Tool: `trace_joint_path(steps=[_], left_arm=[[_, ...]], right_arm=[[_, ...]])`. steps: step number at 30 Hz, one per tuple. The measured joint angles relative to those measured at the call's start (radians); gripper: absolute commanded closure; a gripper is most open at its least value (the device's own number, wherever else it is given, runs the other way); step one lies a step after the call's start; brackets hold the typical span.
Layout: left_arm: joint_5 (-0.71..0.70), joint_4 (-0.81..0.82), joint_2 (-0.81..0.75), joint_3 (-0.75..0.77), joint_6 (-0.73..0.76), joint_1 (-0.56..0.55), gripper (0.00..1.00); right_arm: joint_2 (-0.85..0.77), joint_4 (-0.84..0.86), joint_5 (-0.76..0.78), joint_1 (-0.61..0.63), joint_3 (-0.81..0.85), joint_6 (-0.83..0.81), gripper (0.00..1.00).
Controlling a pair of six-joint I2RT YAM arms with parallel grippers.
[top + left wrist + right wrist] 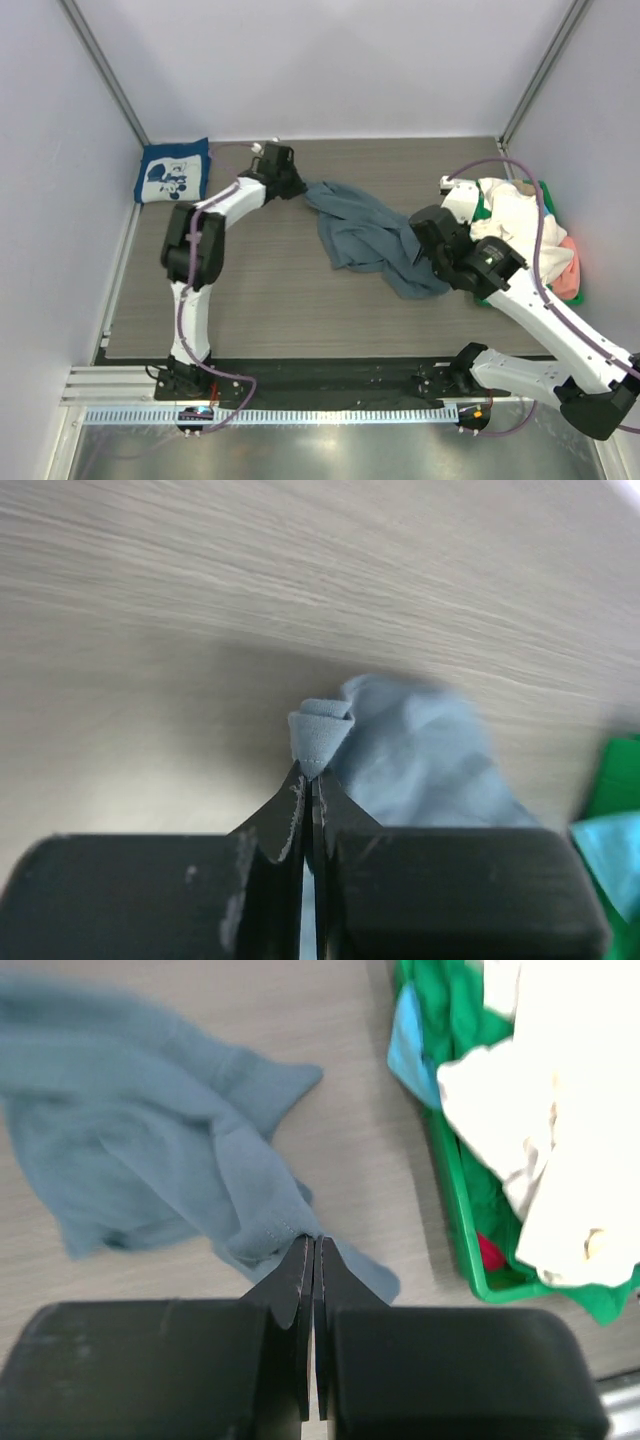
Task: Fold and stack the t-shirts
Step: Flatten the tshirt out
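A slate-blue t-shirt (368, 236) lies crumpled across the middle of the table. My left gripper (296, 188) is shut on its far left corner (322, 735). My right gripper (425, 255) is shut on its near right edge (262, 1222). A folded navy t-shirt with a white cartoon print (172, 172) lies at the back left corner. White, cream, pink and teal t-shirts (520, 225) are heaped in the green basket at the right.
The green plastic basket (548, 192) stands at the table's right edge, behind my right arm; its wall also shows in the right wrist view (462, 1230). White walls enclose the table on three sides.
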Motion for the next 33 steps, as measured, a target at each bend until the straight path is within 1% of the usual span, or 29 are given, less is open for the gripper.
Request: trace_joint_path(steps=[3,4,6,8,10,12,15,16,18,21,23,26,27,29,31,33], left_arm=[[-0.024,-0.072,-0.29,-0.149,0.063,0.038,1.0],[-0.036,-0.077,-0.412,-0.198,0.089,0.05,1.0],[-0.054,-0.092,-0.619,-0.265,0.127,0.064,1.0],[-0.074,-0.134,-0.858,-0.319,0.17,0.058,1.0],[-0.092,-0.188,-1.052,-0.326,0.205,0.045,1.0],[-0.101,-0.256,-1.206,-0.316,0.24,0.035,1.0],[-0.118,-0.386,-1.386,-0.256,0.282,0.036,1.0],[-0.12,-0.421,-1.424,-0.229,0.292,0.036,1.0],[-0.127,-0.509,-1.484,-0.146,0.311,0.036,1.0],[-0.137,-0.607,-1.52,-0.023,0.335,0.036,1.0],[-0.145,-0.665,-1.513,0.066,0.354,0.036,1.0],[-0.17,-0.752,-1.443,0.209,0.377,0.036,1.0],[-0.181,-0.782,-1.41,0.248,0.378,0.036,1.0],[-0.211,-0.822,-1.32,0.31,0.377,0.036,0.95],[-0.249,-0.85,-1.2,0.345,0.376,0.036,0.88],[-0.275,-0.879,-1.067,0.353,0.375,0.051,0.85]], right_arm=[[-0.01,0.005,0.001,0.0,0.1,-0.039,0.99],[-0.013,0.006,0.001,0.0,0.115,-0.045,0.99],[-0.047,0.014,-0.003,0.0,0.201,-0.08,0.99],[-0.089,0.027,-0.019,0.0,0.254,-0.108,0.99],[-0.146,0.043,-0.053,0.0,0.287,-0.138,0.99],[-0.206,0.067,-0.113,0.0,0.313,-0.175,0.99],[-0.294,0.087,-0.221,0.0,0.361,-0.233,0.99],[-0.318,0.097,-0.254,0.0,0.38,-0.251,0.99],[-0.362,0.113,-0.305,0.0,0.414,-0.28,0.99],[-0.414,0.13,-0.349,0.0,0.458,-0.317,0.99],[-0.42,0.142,-0.352,0.0,0.497,-0.34,0.99],[-0.387,0.158,-0.328,0.0,0.569,-0.387,0.99],[-0.355,0.164,-0.302,0.0,0.601,-0.409,0.99],[-0.275,0.185,-0.24,0.001,0.649,-0.441,0.99],[-0.148,0.214,-0.151,0.001,0.702,-0.474,0.99],[0.014,0.237,-0.078,-0.025,0.75,-0.5,0.99]])
